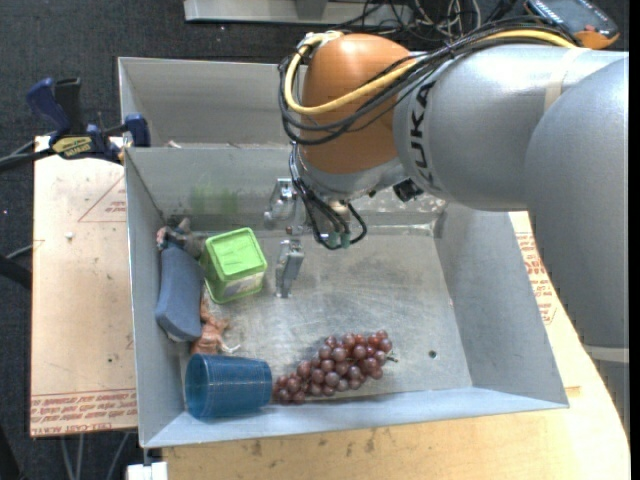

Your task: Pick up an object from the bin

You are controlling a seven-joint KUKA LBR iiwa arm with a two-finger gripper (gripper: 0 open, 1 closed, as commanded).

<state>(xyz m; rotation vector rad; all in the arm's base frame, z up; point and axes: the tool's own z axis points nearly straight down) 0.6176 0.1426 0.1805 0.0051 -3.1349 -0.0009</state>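
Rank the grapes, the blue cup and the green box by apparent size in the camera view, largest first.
1. grapes
2. blue cup
3. green box

A blue cup (228,386) lies on its side beside purple grapes (338,364), near a slate-blue object (179,293).

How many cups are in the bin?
1: a blue cup lying on its side in the bin's near left corner, beside the grapes. The arm could hide more.
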